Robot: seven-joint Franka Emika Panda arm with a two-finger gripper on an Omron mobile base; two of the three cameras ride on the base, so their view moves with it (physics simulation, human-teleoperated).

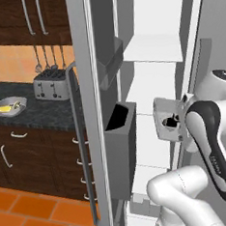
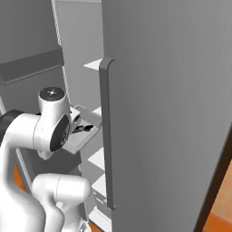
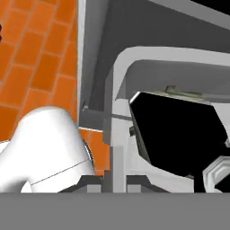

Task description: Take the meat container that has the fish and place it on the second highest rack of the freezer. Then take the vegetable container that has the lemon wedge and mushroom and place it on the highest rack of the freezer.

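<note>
We can read no text for certain. In the left base view, we see small pale lettering running along the dark cover of the robot arm point(image 1: 216, 147), too small for us to spell out. In the right base view, the arm's dark round joint cap point(image 2: 61, 137) bears a pale mark we can't make out.

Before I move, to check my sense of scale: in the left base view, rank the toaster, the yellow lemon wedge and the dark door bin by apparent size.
1. dark door bin
2. toaster
3. lemon wedge
</note>
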